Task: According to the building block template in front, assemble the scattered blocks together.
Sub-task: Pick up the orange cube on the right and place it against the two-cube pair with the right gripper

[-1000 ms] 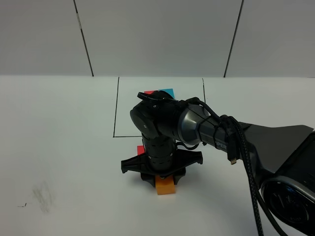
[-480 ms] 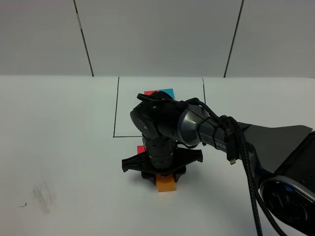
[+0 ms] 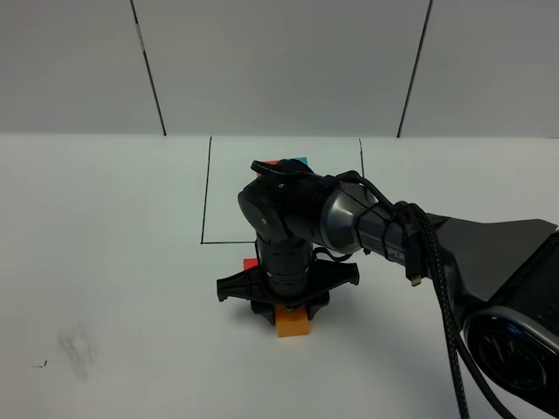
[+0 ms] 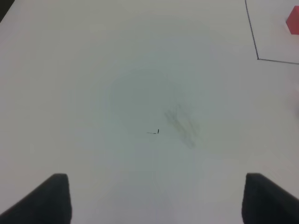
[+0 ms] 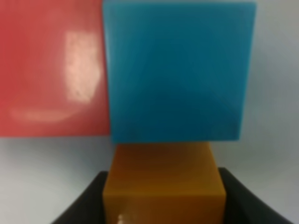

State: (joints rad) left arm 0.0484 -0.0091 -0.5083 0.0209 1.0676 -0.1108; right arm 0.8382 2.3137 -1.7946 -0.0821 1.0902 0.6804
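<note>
In the right wrist view the loose red cube and the loose cyan-blue cube sit side by side, touching. The orange cube butts against the blue one's near face. My right gripper is shut on the orange cube, one dark finger on each side. In the high view the right gripper points straight down on the orange cube. A sliver of the red cube shows; the blue cube is hidden. The template is mostly behind the arm. My left gripper is open over bare table.
The thin black outline frames the template area behind the blocks. The left wrist view shows its corner, the template's red cube and a grey smudge on the white table. The right arm crosses the table's middle.
My right gripper has shifted slightly away from the front edge, carrying the orange cube closer to the red and blue cubes. The arm's elbow now covers more of the template.
</note>
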